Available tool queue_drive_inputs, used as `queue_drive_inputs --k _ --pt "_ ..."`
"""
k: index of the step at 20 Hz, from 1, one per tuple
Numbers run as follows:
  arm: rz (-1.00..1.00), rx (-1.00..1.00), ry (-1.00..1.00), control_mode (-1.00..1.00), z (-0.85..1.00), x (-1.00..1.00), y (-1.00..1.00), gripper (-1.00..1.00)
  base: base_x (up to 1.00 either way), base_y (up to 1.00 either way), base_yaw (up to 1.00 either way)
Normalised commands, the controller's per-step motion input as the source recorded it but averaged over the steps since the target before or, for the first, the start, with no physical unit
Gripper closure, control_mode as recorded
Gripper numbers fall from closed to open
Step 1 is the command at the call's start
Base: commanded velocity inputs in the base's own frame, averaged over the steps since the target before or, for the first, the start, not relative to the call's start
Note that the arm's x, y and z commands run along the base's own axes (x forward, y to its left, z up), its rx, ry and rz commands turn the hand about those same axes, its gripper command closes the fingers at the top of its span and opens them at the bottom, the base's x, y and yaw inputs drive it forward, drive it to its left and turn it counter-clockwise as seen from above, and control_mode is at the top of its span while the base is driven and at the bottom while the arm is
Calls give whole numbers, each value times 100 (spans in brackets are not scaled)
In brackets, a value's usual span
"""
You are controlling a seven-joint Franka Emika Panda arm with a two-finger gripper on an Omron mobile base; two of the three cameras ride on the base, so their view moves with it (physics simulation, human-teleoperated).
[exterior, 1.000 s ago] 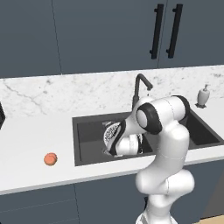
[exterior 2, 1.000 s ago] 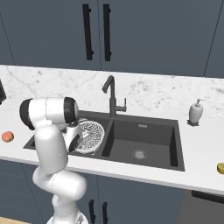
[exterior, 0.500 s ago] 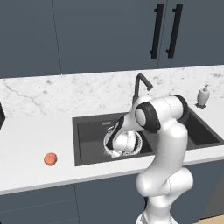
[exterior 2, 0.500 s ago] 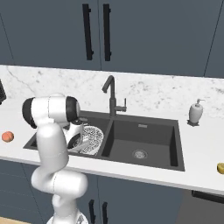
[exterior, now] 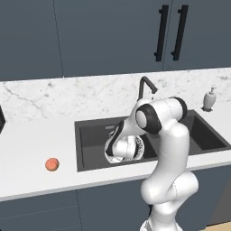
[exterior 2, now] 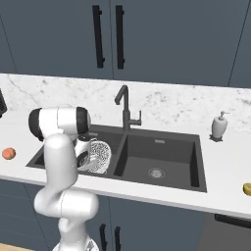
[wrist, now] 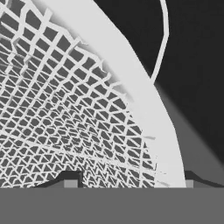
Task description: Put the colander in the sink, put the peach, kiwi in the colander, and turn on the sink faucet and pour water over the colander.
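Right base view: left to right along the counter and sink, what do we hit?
Small round orange-pink peach → round white-silver mesh colander in the dark charcoal double-basin sink → tall dark metal faucet → round steel drain → white soap dispenser → small olive-brown kiwi.

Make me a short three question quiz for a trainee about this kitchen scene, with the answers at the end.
1. True or false: the colander is inside the sink.
2. Where is the peach? A) in the colander B) on the counter left of the sink C) beside the soap dispenser
3. Fill in: the small fruit at the right edge of the right base view, the kiwi, lies on the ____.

Key: 1 true; 2 B; 3 counter.
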Motion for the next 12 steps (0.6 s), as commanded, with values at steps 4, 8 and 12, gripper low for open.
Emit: queue_drive_inputs --k 4,8,12 --pt "0 8 -5 -100 7 4 0 -100 0 0 0" --pt "0 4 -14 -100 31 0 0 -100 0 0 0" --pt "0 1 -16 -100 49 0 0 -100 0 0 0"
